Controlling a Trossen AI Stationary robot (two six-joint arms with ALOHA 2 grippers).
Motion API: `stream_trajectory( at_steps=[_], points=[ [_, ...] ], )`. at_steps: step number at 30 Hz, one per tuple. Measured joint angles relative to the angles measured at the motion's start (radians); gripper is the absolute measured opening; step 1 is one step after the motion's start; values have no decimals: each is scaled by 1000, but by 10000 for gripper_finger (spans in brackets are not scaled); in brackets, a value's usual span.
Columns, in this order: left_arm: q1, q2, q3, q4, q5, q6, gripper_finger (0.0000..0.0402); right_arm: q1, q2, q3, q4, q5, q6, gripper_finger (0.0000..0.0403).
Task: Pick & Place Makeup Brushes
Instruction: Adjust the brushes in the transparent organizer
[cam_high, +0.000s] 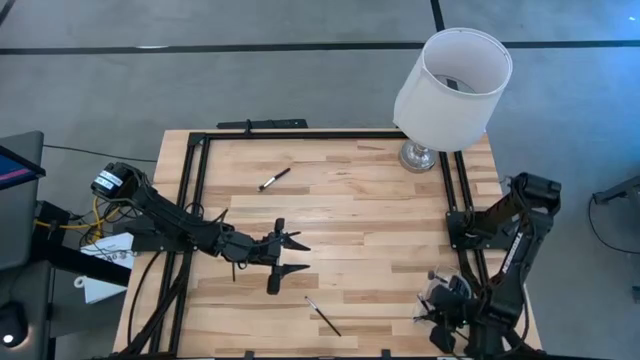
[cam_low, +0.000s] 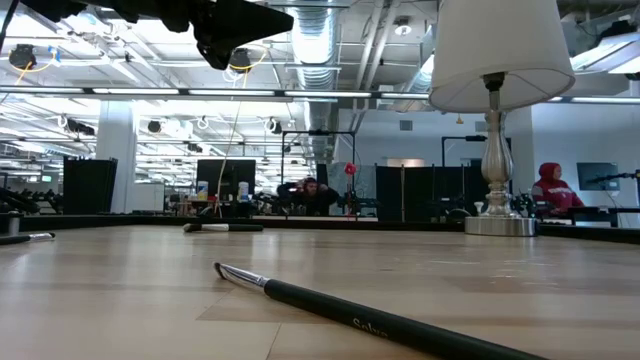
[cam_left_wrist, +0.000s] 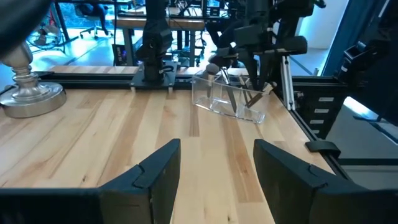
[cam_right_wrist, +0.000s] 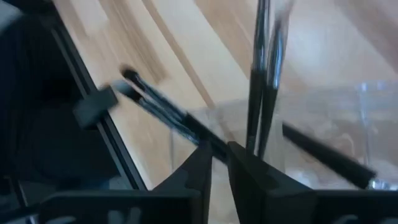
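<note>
My left gripper (cam_high: 297, 256) hangs open and empty above the middle of the table; it also shows in the left wrist view (cam_left_wrist: 216, 168). One black-handled brush (cam_high: 275, 178) lies on the table beyond it. Another brush (cam_high: 323, 315) lies near the front edge and shows close up in the low view (cam_low: 380, 320). My right gripper (cam_right_wrist: 221, 158) is at the table's near right corner, over a clear holder (cam_left_wrist: 230, 102) with several brushes standing in it (cam_right_wrist: 261, 74). It is shut on a slanting black brush (cam_right_wrist: 161, 112). My right gripper pinches the black brush's handle (cam_right_wrist: 202, 138) between its two fingertips, and the fingers lie across it. The brush slants past the clear holder's rim and is clear of the table. Which part of its length the fingers are on is blurred.
A lamp with a white shade (cam_high: 450, 90) stands on a silver base (cam_left_wrist: 25, 99) at the far right corner. Black rails (cam_high: 190, 200) frame the table's left, far and right sides. Bare wood lies between the two arms.
</note>
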Motion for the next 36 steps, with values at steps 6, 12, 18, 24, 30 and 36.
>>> stream_trajectory(
  at_steps=[6,12,18,24,30,36],
  points=[
    [1,0,0,-4,-2,0,200,47,8,62,-52,122,-5,5],
    [4,0,0,-4,-3,1,200,78,5,195,-268,265,-14,8],
    [5,0,0,-4,-3,2,200,-22,6,212,-343,302,-140,19],
    [5,0,0,-4,-3,3,200,-137,6,212,-346,270,-291,62],
    [3,0,0,-5,-3,3,200,-184,6,212,-345,152,-309,114],
    [3,0,0,-7,-3,3,200,-160,9,212,-345,126,-267,149]
  ],
)
